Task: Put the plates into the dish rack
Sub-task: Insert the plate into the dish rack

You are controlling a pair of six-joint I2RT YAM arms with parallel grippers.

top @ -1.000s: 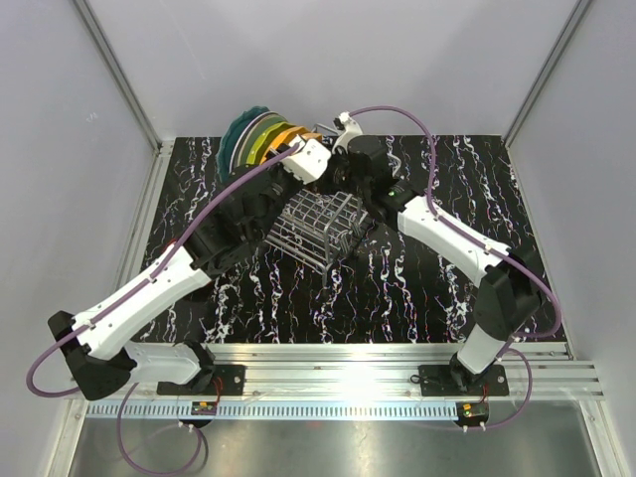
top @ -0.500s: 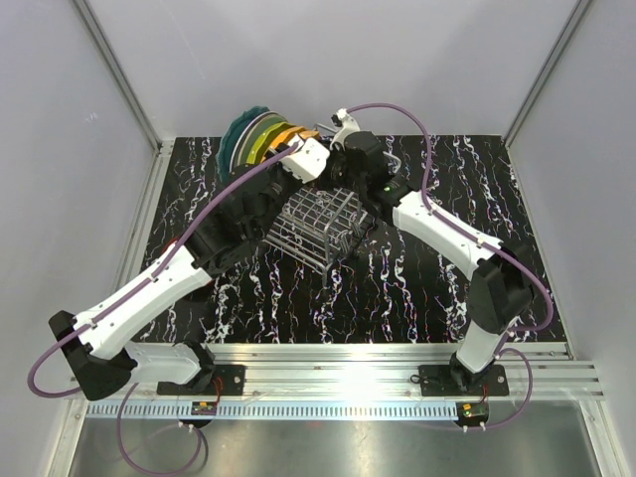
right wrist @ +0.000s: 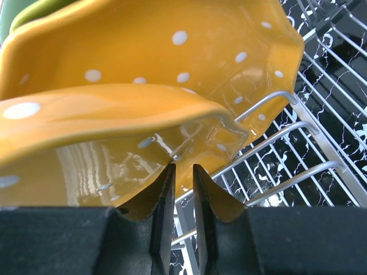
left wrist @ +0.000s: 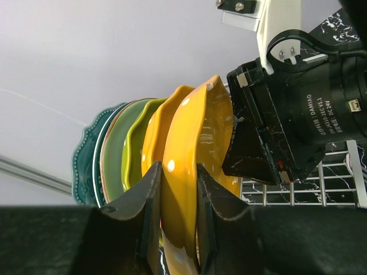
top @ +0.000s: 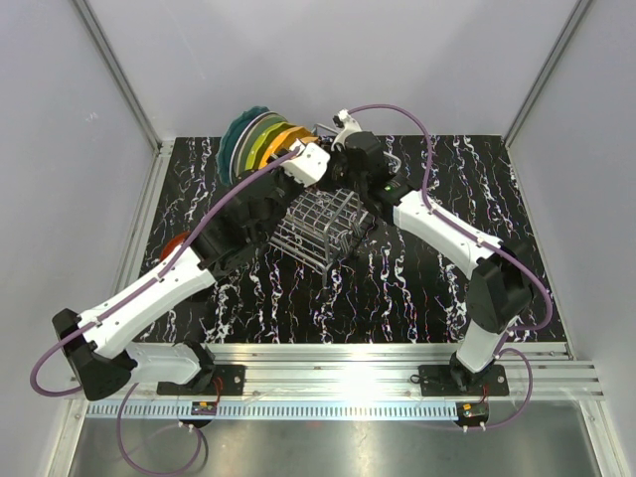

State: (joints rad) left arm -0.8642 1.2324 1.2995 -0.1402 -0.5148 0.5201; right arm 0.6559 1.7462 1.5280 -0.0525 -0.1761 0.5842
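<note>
At the dish rack's (top: 316,231) far-left end the plates (top: 253,137) stand packed face to face; a left gripper finger fits between the front two. Your left gripper (left wrist: 178,192) straddles the dotted orange plate's (left wrist: 195,149) rim there, the right gripper (right wrist: 179,172) crowded just beside. The rack's near-right slots are open from above. Left of the rack a red-orange plate (top: 175,243) lies under the left arm (top: 149,293); right of it, open table (top: 417,288).

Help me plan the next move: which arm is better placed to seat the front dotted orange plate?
Left, probably. The left gripper clamps the dotted orange plate at its rim, in the dish rack. The right gripper only meets that plate at its fingertips; a grip is unclear.
</note>
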